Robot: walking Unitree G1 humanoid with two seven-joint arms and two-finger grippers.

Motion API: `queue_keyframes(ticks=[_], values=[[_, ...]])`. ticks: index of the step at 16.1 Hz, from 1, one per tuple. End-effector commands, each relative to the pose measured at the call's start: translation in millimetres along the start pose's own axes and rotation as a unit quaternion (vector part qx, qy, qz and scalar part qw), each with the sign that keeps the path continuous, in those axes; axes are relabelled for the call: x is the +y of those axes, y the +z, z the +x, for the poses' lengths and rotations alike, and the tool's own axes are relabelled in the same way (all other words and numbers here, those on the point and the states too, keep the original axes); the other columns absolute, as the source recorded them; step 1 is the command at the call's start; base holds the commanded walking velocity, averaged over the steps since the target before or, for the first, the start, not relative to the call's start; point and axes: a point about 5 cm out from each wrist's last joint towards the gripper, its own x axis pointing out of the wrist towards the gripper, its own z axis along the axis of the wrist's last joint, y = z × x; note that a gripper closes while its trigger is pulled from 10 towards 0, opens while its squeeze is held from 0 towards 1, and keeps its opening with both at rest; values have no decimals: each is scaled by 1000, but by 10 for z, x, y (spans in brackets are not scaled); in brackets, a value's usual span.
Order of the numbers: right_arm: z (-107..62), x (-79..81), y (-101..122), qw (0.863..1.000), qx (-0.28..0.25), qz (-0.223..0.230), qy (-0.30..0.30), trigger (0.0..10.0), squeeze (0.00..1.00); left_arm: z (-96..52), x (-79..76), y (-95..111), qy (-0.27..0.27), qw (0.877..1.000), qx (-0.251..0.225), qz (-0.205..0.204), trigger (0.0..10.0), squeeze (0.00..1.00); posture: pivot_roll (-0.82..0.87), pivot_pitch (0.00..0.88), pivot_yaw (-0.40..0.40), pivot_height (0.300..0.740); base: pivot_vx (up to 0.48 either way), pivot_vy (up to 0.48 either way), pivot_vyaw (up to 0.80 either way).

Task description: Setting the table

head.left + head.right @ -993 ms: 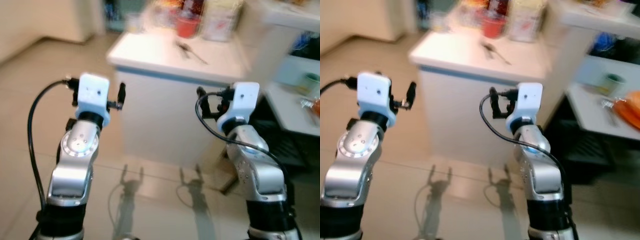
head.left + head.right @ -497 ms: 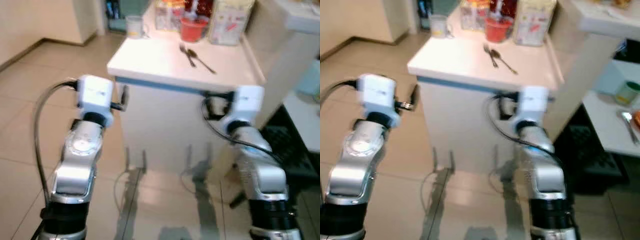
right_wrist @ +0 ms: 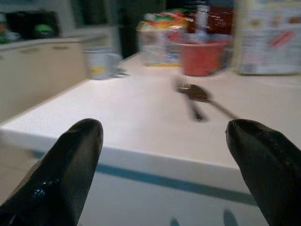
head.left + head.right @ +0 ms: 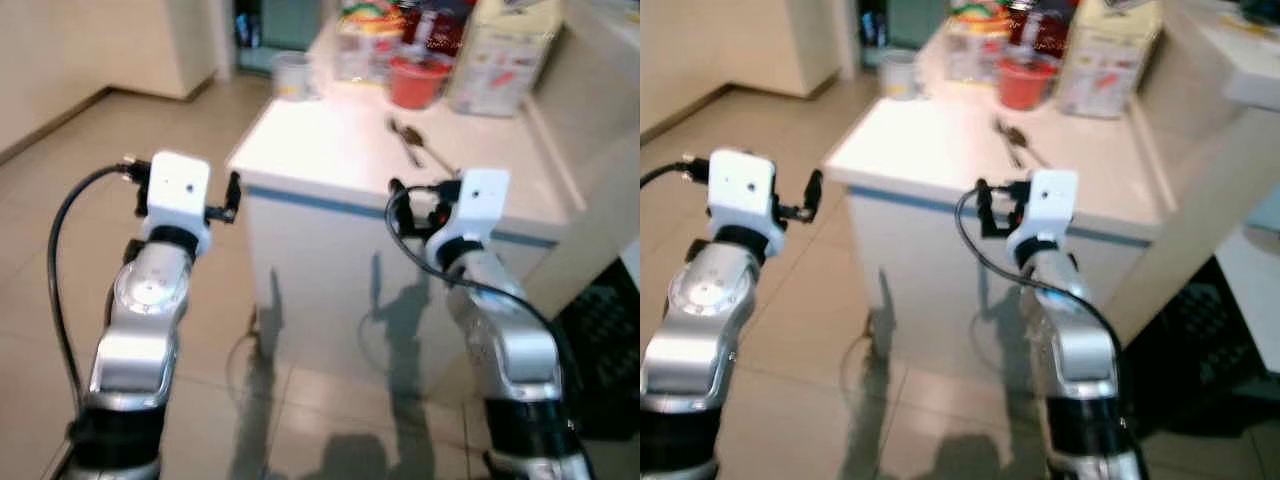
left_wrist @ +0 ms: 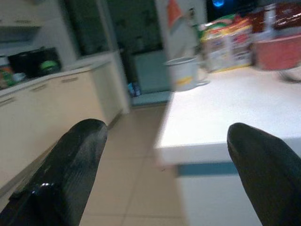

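Note:
A white table (image 4: 320, 150) stands right in front of me. A fork (image 3: 188, 96) and a spoon (image 3: 203, 94) lie together on it, past the middle. Behind them are a red bowl (image 3: 202, 56), a white mug (image 3: 101, 63) at the far left corner, snack packets (image 3: 157, 35) and a tall carton (image 3: 270, 37). My left gripper (image 5: 167, 141) is open and empty, raised by the table's left front corner. Raised above tabletop height before the front edge, my right gripper (image 3: 162, 136) is open and empty too, pointing at the cutlery.
Cream cabinets (image 4: 100, 50) line the left side beyond a tiled floor (image 4: 60, 140). A black crate (image 4: 610, 300) sits low on the right, under a pale counter (image 4: 1250, 60). The near half of the tabletop is bare.
The whole picture has shifted: the table is nearer and more centred, so the camera has come closer. Both arms keep the same raised pose, fingers apart.

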Motion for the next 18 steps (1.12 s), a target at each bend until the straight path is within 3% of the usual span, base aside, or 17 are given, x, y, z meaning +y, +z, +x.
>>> queue_keyframes(ticks=[1, 14, 18], values=[[11, 0, 59, 1000, -6, 5, 1, 10000, 0, -3, 20, 36, -2, 1000, -8, 8, 10000, 0, 61, 0, -53, 740, 458, 0, 0], [21, -10, 71, 1000, -2, -2, 0, 10000, 0, 4, 1, 31, -13, 1000, -6, 15, 10000, 0, 57, 0, -47, 740, 439, 0, 0], [17, -33, 142, 1000, 3, 0, 11, 10000, 0, -43, -108, 50, -55, 998, -14, 35, 10000, 0, 47, 0, -42, 740, 0, 0, 0]])
